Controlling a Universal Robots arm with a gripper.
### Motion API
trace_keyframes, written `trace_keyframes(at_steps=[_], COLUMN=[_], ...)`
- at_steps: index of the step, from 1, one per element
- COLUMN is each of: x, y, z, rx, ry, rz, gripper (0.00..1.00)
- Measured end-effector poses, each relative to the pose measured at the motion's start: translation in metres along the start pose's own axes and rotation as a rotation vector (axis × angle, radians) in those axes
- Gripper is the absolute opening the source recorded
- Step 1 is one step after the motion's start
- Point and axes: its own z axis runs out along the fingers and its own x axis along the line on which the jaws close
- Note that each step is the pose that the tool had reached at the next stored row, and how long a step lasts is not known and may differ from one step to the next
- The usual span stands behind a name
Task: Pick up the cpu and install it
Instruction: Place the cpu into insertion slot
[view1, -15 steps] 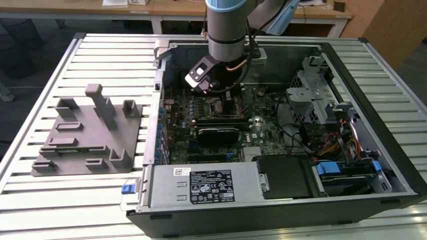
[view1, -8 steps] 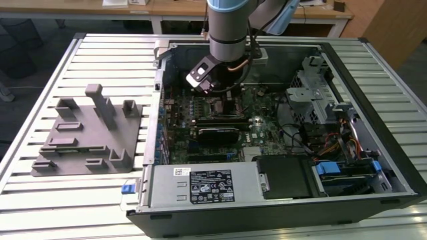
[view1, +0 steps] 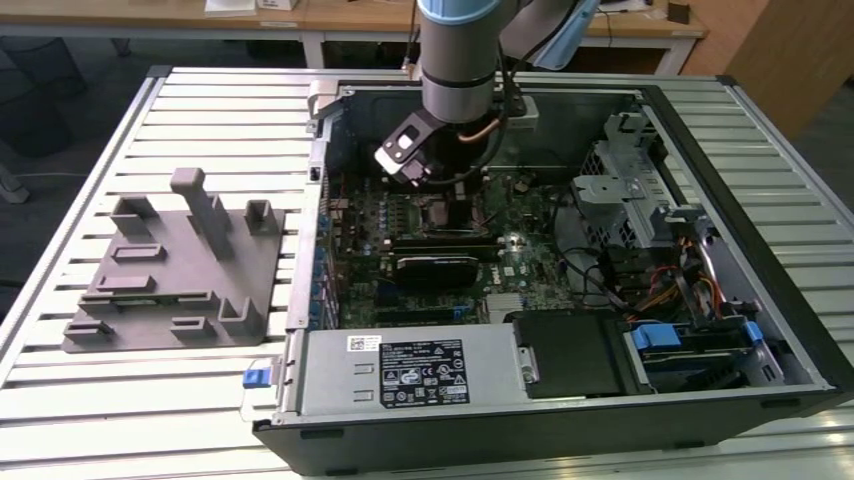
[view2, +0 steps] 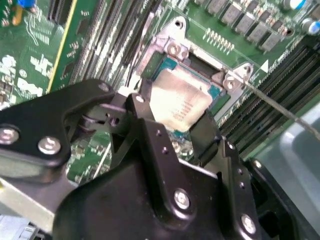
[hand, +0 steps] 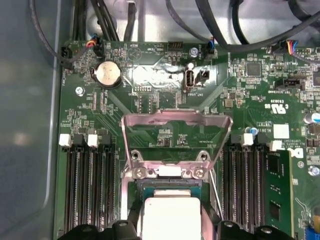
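The cpu is a pale silver square chip lying between my gripper's two black fingers. It sits low over the open socket on the green motherboard, level with its blue-edged rim. The first wrist view shows the cpu with the gripper part open at its two sides, just below the raised metal load plate. In the exterior view the gripper reaches down into the computer case, over the board's middle.
A grey moulded holder block lies on the slatted table at the exterior view's left. Memory slots flank the socket, with a green memory module on one side. The power supply, cables and drive cage crowd the case.
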Motion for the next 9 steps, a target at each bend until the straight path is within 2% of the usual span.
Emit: trace_keyframes(at_steps=[1,2,9], x=[0.0003,0.0004,0.0008], y=[0.0002,0.0002,-0.0004], z=[-0.0001,-0.0011,-0.0031], rx=[-0.0007,0.0001,0.0006], ry=[0.0015,0.0005,-0.0005], rz=[0.000,0.000,0.000], gripper=[0.55,0.61,0.61])
